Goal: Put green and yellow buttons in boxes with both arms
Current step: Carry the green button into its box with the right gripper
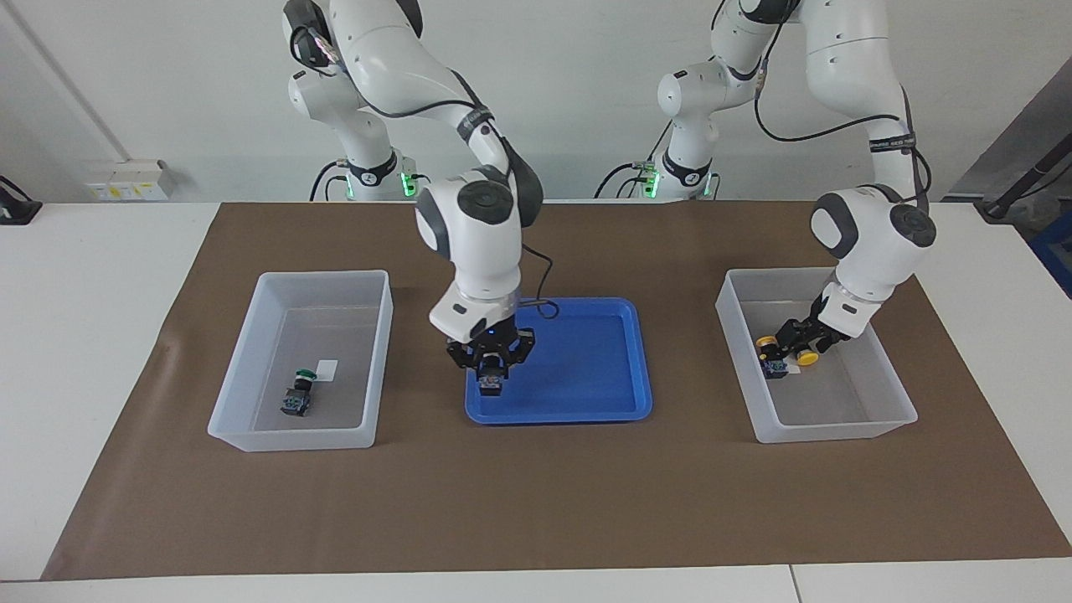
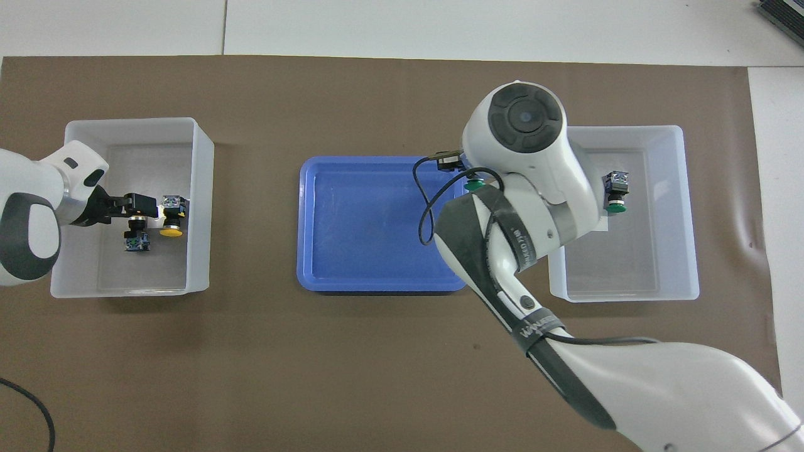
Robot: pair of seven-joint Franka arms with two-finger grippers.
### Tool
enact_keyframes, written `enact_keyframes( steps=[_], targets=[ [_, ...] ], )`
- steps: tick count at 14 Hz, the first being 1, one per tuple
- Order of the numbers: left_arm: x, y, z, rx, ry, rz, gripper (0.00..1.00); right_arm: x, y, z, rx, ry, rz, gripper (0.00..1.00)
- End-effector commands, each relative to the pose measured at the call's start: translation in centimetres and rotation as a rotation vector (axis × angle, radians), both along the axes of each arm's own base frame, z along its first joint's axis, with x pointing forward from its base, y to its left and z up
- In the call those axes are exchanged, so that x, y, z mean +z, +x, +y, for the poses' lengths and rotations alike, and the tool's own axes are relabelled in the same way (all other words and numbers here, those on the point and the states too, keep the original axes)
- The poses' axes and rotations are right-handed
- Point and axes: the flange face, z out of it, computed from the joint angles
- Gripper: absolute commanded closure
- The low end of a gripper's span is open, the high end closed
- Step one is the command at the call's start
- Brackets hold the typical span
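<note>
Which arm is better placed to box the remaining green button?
Right: the right gripper grips the green button above the blue tray, beside the box holding another green button. The left gripper is at the box of yellow buttons.

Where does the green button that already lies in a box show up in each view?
Facing view: the green button lies in the box at the right arm's end of the table, in the half farther from the robots.
Overhead view: the same button in the same box, its green cap pointing toward the robots.
Shared landmark: the blue tray at mid-table, beside that box.
</note>
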Motion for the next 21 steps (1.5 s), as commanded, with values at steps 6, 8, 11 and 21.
enact_keyframes(
  steps=[6, 8, 11, 21],
  targets=[
    [19.1, -0.5, -5.9, -0.074, 0.014, 0.077, 0.00, -2.6, -1.9, -19.2, 0.228, -0.022, 0.114, 1.00],
    [22.2, -2.7, -8.0, -0.101, 0.025, 0.075, 0.00, -5.9, -4.5, -22.5, 0.272, -0.023, 0.085, 1.00],
    [25.3, -5.3, -11.3, -0.152, 0.038, 0.072, 0.00, -9.4, -7.3, -23.0, 0.288, -0.010, 0.095, 0.92],
    [24.5, -6.2, -12.7, -0.112, 0.045, 0.014, 0.00, -2.5, -4.9, -21.3, 0.020, 0.081, -0.005, 0.00]
  ],
)
